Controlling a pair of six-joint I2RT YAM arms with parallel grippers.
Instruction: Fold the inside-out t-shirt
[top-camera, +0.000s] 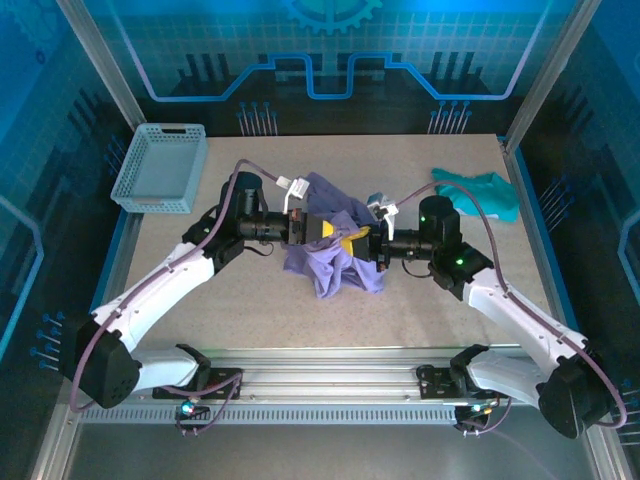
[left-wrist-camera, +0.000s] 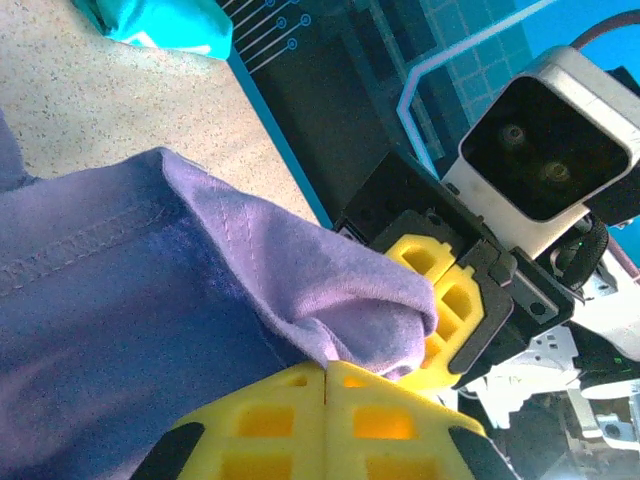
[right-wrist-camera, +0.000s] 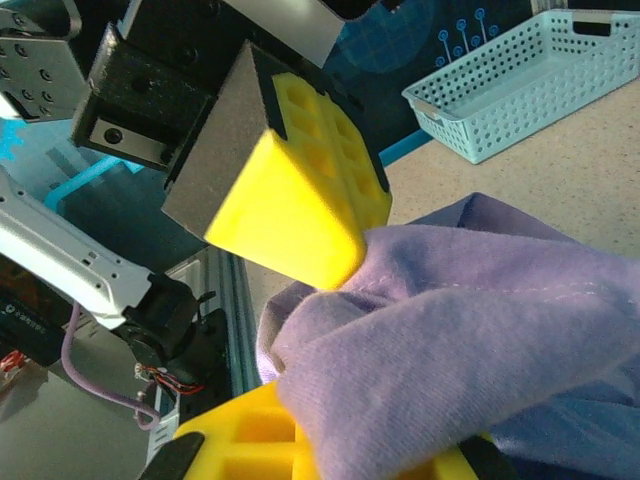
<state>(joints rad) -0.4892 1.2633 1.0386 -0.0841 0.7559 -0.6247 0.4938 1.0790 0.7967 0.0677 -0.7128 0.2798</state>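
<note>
Left gripper (top-camera: 338, 234) and right gripper (top-camera: 358, 240), tips close, each clench the t-shirt (top-camera: 335, 272) at a seam, bare table (top-camera: 250, 310) in front.

We see a speckled beige tabletop (top-camera: 250, 300). At its upper left stands a light blue perforated basket (top-camera: 158, 172). At the upper right lies a crumpled teal garment (top-camera: 480, 190), well apart from the basket. At the centre, the bunched lavender inside-out t-shirt (top-camera: 335, 265) is partly raised, and its lower folds appear to rest on the tabletop.
</note>
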